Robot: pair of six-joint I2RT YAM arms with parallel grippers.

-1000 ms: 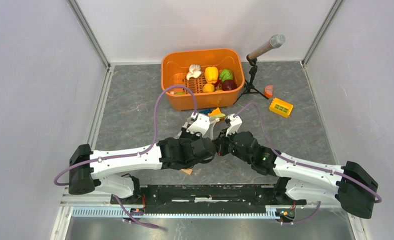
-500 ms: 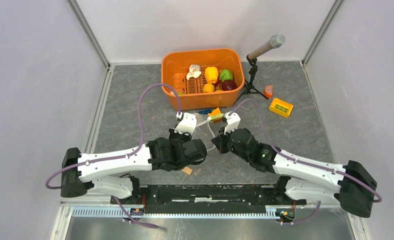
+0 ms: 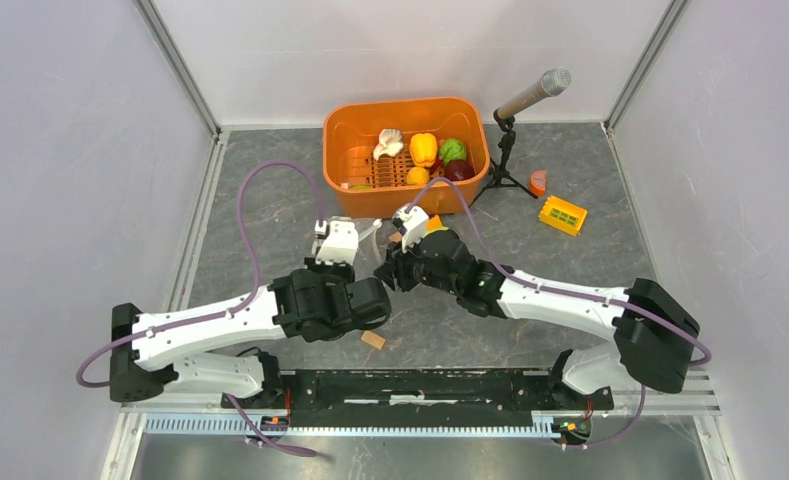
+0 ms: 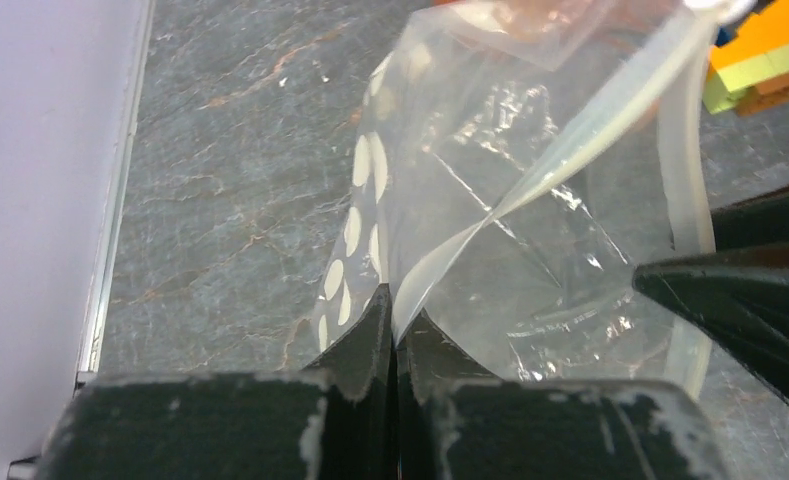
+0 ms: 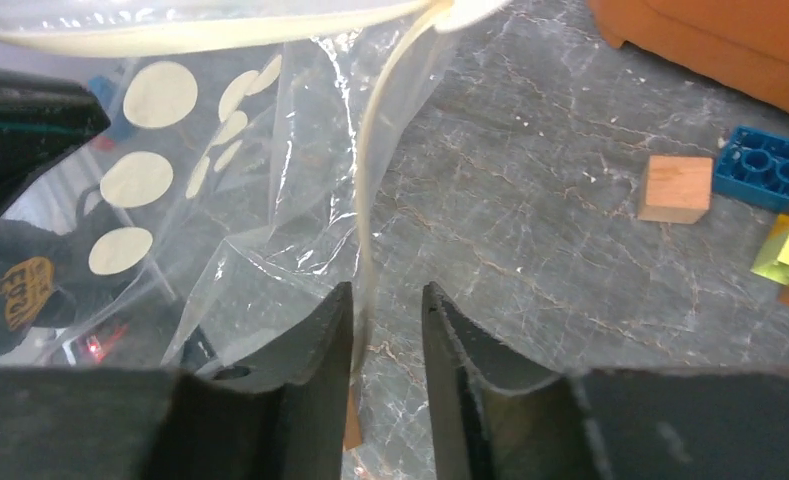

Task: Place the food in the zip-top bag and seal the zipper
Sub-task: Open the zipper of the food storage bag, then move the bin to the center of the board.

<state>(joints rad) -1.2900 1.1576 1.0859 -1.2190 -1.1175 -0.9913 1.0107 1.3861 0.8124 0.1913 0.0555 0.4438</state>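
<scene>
I'm holding the empty bag [image 4: 490, 180] just before the basket [image 3: 400, 104], left end effector [image 4: 395, 315] clamped on its edge, right end effector [image 5: 387, 297] parted slightly around the zipper [image 5: 375, 150]. Food [image 3: 423, 148] is sitting in the basket; filling and sealing remaining.

We see a clear, white-dotted zip-top bag [image 5: 220, 150] with a creamy zipper [image 5: 369, 180] left of the black right gripper [image 5: 387, 300], and a tan wooden cube [image 5: 676, 187] and blue block [image 5: 775, 167] to its right.
</scene>
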